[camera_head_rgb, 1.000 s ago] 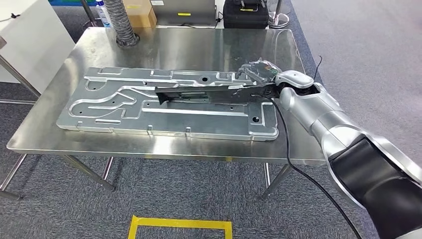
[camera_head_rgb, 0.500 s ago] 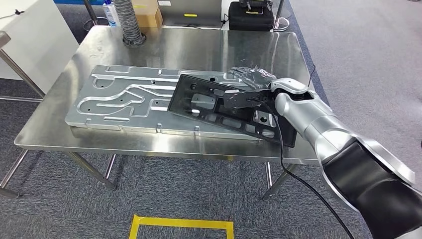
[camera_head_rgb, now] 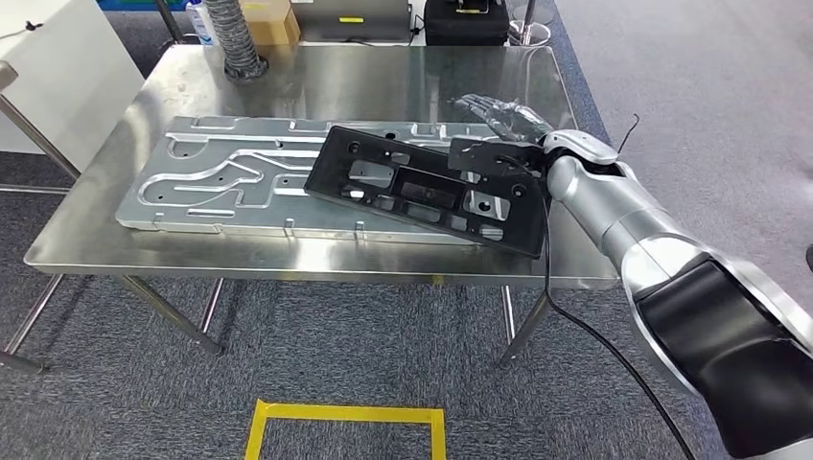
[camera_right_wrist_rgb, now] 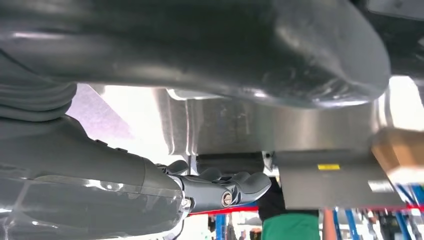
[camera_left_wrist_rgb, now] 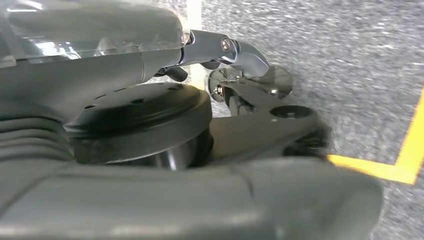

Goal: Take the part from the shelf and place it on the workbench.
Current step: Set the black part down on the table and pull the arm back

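Note:
The black part [camera_head_rgb: 422, 187], a long flat frame with cut-outs, lies slanted across the right half of a ribbed silver plate [camera_head_rgb: 220, 182] on the steel workbench [camera_head_rgb: 383, 77]. Its right near corner juts past the plate. My right hand [camera_head_rgb: 503, 125] is at the part's far right edge, its fingers stretched out over the table beyond it. In the right wrist view the right hand [camera_right_wrist_rgb: 215, 187] has bare table between thumb and fingers. My left hand [camera_left_wrist_rgb: 150, 60] hangs over the carpet, holding nothing.
At the bench's far edge stand a ribbed hose [camera_head_rgb: 230, 43], a cardboard box [camera_head_rgb: 264, 19], a laptop [camera_head_rgb: 350, 19] and a black case [camera_head_rgb: 470, 19]. A white cabinet [camera_head_rgb: 58, 77] is at the left. Yellow floor tape [camera_head_rgb: 345, 417] lies in front. A person in green [camera_right_wrist_rgb: 290, 227] stands beyond.
The part has turned from standing on edge to lying flat on the plate. My right hand has barely moved, and the head camera has shifted slightly.

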Available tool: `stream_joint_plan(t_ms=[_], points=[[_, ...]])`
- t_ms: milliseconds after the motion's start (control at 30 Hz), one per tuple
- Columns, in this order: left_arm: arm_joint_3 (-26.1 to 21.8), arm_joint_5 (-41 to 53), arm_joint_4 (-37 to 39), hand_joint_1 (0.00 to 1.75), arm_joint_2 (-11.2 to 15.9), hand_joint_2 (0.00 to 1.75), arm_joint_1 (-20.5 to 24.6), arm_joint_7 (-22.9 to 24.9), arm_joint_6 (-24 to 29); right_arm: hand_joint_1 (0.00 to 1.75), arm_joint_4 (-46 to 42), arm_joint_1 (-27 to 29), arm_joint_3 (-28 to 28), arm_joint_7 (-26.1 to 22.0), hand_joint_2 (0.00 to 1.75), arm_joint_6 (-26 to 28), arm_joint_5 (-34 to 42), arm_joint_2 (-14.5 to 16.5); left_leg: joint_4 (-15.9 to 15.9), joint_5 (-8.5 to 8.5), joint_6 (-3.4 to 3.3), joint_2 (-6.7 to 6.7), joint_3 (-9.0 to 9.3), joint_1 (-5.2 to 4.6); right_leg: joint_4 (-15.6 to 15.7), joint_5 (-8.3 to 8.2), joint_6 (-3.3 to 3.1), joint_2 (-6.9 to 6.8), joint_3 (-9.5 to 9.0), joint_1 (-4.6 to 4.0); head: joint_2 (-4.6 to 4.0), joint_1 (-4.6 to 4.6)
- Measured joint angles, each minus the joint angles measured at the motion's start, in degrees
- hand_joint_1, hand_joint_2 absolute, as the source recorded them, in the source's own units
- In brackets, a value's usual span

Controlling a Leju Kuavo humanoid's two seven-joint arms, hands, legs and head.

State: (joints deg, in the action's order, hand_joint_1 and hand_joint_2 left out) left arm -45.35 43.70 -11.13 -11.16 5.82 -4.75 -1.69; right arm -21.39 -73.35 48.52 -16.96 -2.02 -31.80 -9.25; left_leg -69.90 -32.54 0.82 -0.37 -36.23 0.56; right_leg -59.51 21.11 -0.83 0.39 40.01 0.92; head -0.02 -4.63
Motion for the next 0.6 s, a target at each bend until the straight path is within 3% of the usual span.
stream_joint_plan(t_ms=[67,100,200,233,267,300,367,400,433,467,500,533,600], points=[[-0.36,-0.29,0.00,0.00,0.10,0.00,-0.10,-0.09,-0.04,0.00,0.03,-1.41,-1.36,-0.19,0.00,-0.01,0.44,-0.07,7.86,1.43,-0.43,-0.01,5.30,-0.18,0.02,-1.14,0.55,0.46,1.02,-0.03,0.00,0.02],[-0.57,-0.45,0.00,0.00,0.15,0.00,-0.19,-0.16,-0.12,0.00,0.08,-2.18,-2.09,-0.20,0.00,-0.02,0.67,-0.14,10.11,1.84,-0.71,0.07,6.72,-0.44,0.10,-1.73,0.93,0.67,1.34,-0.06,0.00,0.02],[-1.04,-0.68,0.01,0.00,0.31,0.00,-0.77,-0.43,-0.50,0.00,0.31,-3.68,-4.23,0.03,0.00,-0.08,1.15,-0.28,11.21,3.20,-1.83,0.89,6.74,-1.00,1.01,-3.46,2.08,1.40,1.62,0.13,0.00,0.03],[-1.16,-0.72,0.01,0.00,0.37,0.00,-0.96,-0.52,-0.60,0.00,0.42,-3.94,-4.91,0.21,0.00,-0.11,1.19,-0.21,11.59,3.95,-2.32,1.49,6.42,-0.93,0.99,-3.12,2.37,1.56,1.88,0.24,0.00,0.03],[-1.29,-0.75,0.02,0.00,0.43,0.00,-1.12,-0.63,-0.67,0.00,0.56,-4.20,-5.63,0.36,0.00,-0.17,1.25,-0.10,12.02,4.82,-2.83,2.12,5.93,-0.84,0.06,-1.59,2.62,1.54,2.43,0.30,0.00,0.04],[-1.42,-0.80,0.02,0.00,0.46,0.00,-1.30,-0.73,-0.73,0.00,0.69,-4.43,-6.39,0.47,0.00,-0.22,1.42,0.13,12.36,5.67,-3.26,2.81,5.27,-0.80,-2.03,1.06,2.83,1.38,3.27,0.34,0.00,0.04],[-1.77,-0.89,0.02,0.00,0.52,0.00,-1.67,-0.84,-0.80,0.00,1.05,-4.53,-8.13,0.49,0.00,-0.20,2.05,0.88,12.48,7.08,-3.70,4.02,3.67,-1.22,-9.19,7.19,3.23,0.94,5.29,0.22,0.00,0.04],[-1.95,-0.94,0.02,0.00,0.55,0.00,-1.85,-0.84,-0.85,0.00,1.29,-4.27,-9.01,0.46,0.00,0.09,2.65,1.34,12.46,7.69,-3.75,4.64,2.80,-1.41,-12.70,8.71,3.40,0.88,5.92,0.18,0.00,0.04],[-2.10,-0.98,0.02,0.00,0.58,0.00,-1.99,-0.84,-0.89,0.00,1.59,-3.65,-9.97,0.37,0.00,0.78,3.54,1.80,12.45,8.32,-3.75,5.26,1.90,-1.56,-15.03,8.78,3.52,0.86,5.88,0.15,0.00,0.04],[-2.23,-1.04,0.02,0.00,0.59,0.00,-2.09,-0.85,-0.93,0.00,1.89,-2.60,-11.09,0.17,0.00,1.89,4.71,2.20,12.44,8.93,-3.71,5.83,1.01,-1.67,-15.46,7.71,3.58,0.85,4.90,0.14,0.00,0.04],[-2.34,-1.09,0.02,0.00,0.61,0.00,-2.15,-0.85,-0.98,0.00,2.18,-1.20,-12.42,-0.15,0.00,3.17,5.97,2.53,12.41,9.54,-3.63,6.30,0.15,-1.71,-13.99,6.37,3.60,0.82,2.94,0.13,0.00,0.04],[-2.44,-1.13,0.02,0.00,0.61,0.00,-2.18,-0.86,-1.02,0.00,2.44,0.48,-13.96,-0.54,0.00,4.51,7.21,2.76,12.31,10.13,-3.48,6.68,-0.57,-1.71,-10.75,5.73,3.55,0.90,-0.12,0.13,0.00,0.04],[-2.62,-1.18,0.04,0.00,0.61,0.00,-2.22,-0.88,-1.07,0.00,2.80,3.99,-17.42,-1.25,0.00,6.90,9.48,3.03,11.82,11.00,-2.97,7.09,-1.45,-1.77,-2.49,6.84,2.85,0.86,-6.55,-0.13,0.00,0.03]])
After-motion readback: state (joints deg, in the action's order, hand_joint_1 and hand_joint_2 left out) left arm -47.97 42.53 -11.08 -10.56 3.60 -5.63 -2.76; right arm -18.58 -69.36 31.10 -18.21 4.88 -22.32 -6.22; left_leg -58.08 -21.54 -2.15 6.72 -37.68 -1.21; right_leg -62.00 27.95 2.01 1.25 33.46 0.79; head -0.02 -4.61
